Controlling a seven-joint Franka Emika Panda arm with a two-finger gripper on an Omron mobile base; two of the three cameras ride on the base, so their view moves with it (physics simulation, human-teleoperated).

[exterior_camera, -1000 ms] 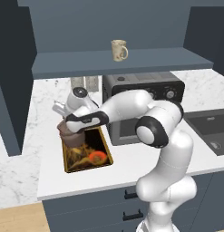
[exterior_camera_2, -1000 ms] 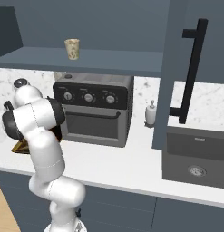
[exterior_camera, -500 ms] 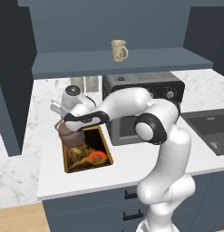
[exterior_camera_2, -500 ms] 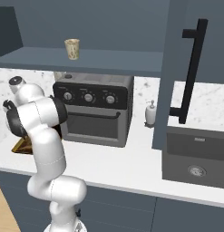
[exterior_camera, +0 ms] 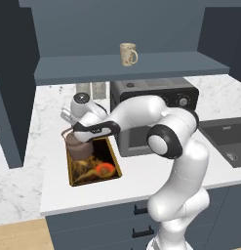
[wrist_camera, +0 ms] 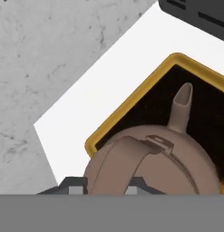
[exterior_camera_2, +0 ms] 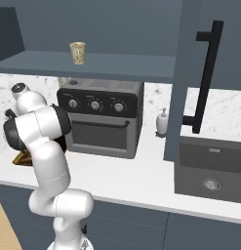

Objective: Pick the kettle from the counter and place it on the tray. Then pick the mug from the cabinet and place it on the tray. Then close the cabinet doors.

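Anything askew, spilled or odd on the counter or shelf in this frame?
Nothing stands out. The kettle sits upright at the far end of the tray, the gripper at its handle. The mug stands upright on the cabinet shelf. No spill shows on the counter.

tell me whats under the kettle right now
The kettle sits over the far end of the tray, near one gold corner. Dark tray surface shows around its spout. The patch right beneath its base is covered, so contact cannot be confirmed.
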